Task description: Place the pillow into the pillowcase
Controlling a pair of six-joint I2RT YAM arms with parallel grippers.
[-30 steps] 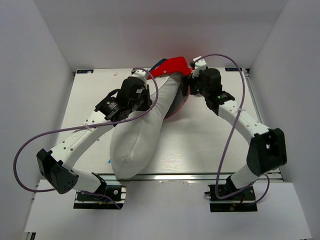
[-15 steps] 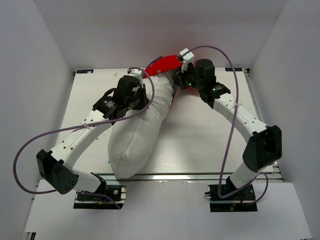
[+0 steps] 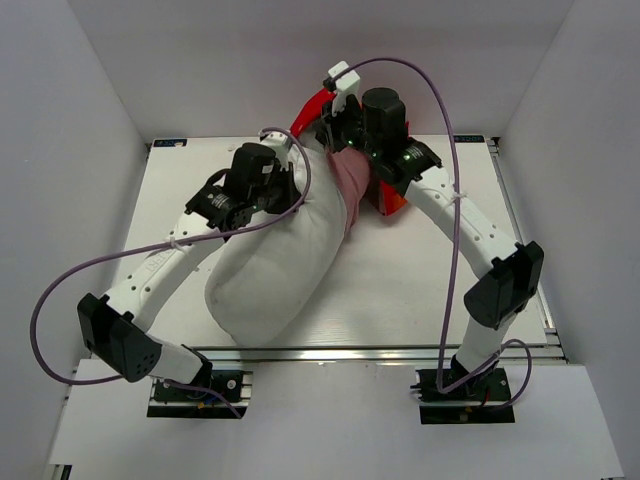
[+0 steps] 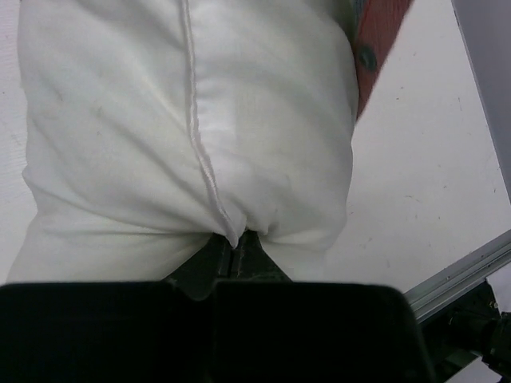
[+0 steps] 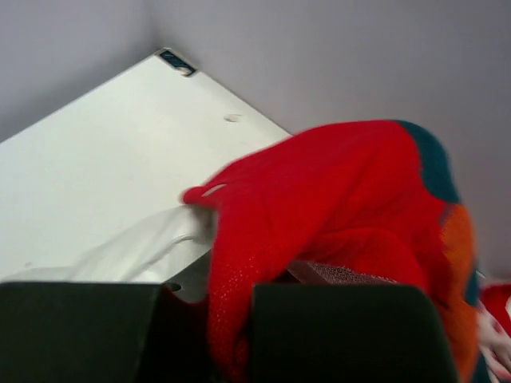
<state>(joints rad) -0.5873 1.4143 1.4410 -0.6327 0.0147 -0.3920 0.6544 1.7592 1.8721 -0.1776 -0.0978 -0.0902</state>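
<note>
Pillow (image 3: 285,250) lies diagonally on the table (image 3: 420,280), plump. The pillowcase (image 3: 352,180) drapes its far end: pale pink inside over that end's right side, red cloth raised above it, and a red-orange fold just right of the pillow. L gripper (image 3: 285,168) sits at the pillow's upper left edge. The top view hides its jaws, but the L wrist cam shows it (image 4: 238,247) pinched tight on the pillow (image 4: 192,120) at the seam, w/ a strip of pillowcase (image 4: 375,40) at the pillow's top right. R gripper (image 3: 335,128) is above the pillow's far end. Only the R wrist cam shows it (image 5: 231,319) clamped on red pillowcase (image 5: 335,191) cloth held up off the table, w/ white pillow (image 5: 144,247) lower left.
</note>
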